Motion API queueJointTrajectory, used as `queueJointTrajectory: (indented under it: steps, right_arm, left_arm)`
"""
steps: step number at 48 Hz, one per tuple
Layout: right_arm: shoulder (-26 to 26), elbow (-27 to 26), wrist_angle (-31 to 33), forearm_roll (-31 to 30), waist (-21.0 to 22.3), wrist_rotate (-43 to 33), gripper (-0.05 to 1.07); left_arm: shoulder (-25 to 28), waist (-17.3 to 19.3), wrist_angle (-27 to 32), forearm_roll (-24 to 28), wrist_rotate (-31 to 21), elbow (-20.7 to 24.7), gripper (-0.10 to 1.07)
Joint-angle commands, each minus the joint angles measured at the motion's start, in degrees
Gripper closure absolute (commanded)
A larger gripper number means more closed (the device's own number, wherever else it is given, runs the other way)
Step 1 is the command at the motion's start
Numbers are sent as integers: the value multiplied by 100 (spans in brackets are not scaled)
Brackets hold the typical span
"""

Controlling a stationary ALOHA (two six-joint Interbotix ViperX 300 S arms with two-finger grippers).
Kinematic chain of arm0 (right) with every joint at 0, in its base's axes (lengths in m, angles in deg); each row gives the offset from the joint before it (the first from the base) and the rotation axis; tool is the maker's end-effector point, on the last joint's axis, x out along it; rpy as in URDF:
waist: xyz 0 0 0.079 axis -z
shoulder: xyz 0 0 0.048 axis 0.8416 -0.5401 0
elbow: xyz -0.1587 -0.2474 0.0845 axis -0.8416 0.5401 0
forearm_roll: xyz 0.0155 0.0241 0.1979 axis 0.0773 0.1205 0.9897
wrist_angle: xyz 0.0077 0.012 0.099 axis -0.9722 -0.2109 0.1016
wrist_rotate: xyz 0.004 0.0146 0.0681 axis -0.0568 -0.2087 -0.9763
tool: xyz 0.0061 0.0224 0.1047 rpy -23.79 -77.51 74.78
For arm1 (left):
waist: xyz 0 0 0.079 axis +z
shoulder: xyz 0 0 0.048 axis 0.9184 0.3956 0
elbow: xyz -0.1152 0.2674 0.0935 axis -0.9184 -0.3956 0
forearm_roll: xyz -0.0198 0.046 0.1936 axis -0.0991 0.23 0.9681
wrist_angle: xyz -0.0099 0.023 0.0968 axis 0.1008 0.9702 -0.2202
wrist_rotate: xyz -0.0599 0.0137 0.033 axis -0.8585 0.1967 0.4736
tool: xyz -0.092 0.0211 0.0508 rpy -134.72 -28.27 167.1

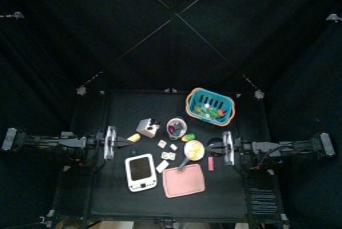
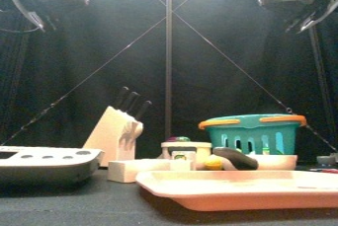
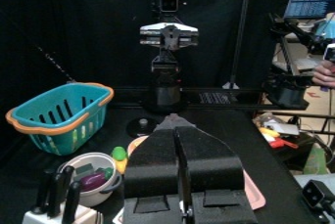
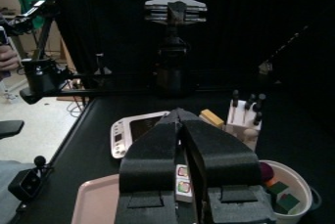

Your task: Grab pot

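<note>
Both hands are pressed together and holding nothing: left hand (image 3: 181, 135) and right hand (image 4: 187, 130) sit raised at the left and right edges of the surface (image 1: 120, 108), facing each other. You want the pot (image 1: 177, 127), which sits near the middle, btwn the knife block (image 1: 138, 130) to its left and the teal basket (image 1: 210, 102) at far right. From the left wrist view the pot (image 3: 89, 175) is close below that arm, w/ small bits inside. My read: use the left arm, spread the fingers first, come straight down and pinch the rim on the side away from the knife block. Watch the tight gap; a wide approach could knock the block or nearby small items.
</note>
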Motion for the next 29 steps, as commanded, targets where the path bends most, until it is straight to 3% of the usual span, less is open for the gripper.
queueJointTrajectory:
  steps: [1,19,29]
  right_arm:
    - [-123,-62,-35,-9,26,-9,98]
    - [-800,-281,-53,0,70,-53,100]
    - [-949,-413,-70,264,193,-97,100]
  left_arm:
    - [79,-35,-53,-26,0,0,105]
    - [123,-79,-62,0,18,-35,100]
    - [554,-88,-70,53,26,44,100]
